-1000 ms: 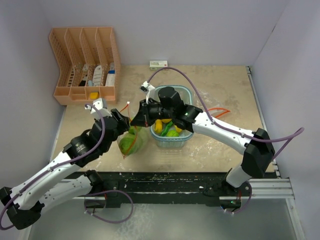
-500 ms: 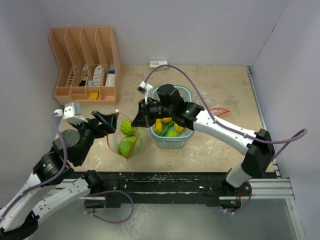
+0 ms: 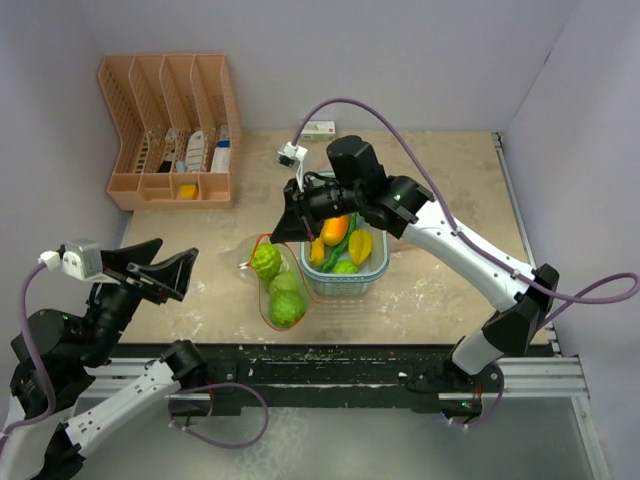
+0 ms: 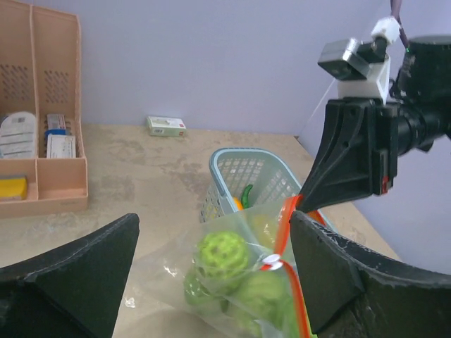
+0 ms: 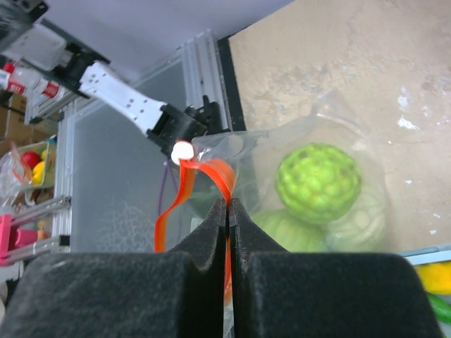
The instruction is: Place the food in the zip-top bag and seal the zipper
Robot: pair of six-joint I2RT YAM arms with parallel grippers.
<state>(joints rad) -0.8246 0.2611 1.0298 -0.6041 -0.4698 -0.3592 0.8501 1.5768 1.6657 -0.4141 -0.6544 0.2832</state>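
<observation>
The clear zip-top bag [image 3: 280, 292] with an orange zipper strip lies left of the basket and holds three green food items, also seen in the left wrist view [image 4: 222, 253]. My right gripper [image 3: 277, 233] is shut on the bag's orange zipper strip [image 5: 224, 179] and holds that edge up. The white slider [image 5: 182, 150] sits at the strip's end. An orange fruit [image 3: 336, 230], a yellow fruit [image 3: 360, 245] and a green chili [image 3: 335, 252] lie in the blue basket [image 3: 345, 283]. My left gripper [image 3: 165, 265] is open and empty, well left of the bag.
A peach desk organizer [image 3: 170, 130] stands at the back left. A small white-and-green box [image 3: 318, 127] lies against the back wall. Another clear bag with an orange strip [image 3: 440, 222] lies right of the basket. Walls close both sides.
My left gripper has let go of the bag and pulled back to the lower left. My right gripper has kept the zipper strip and risen slightly; the bag has settled toward the basket.
</observation>
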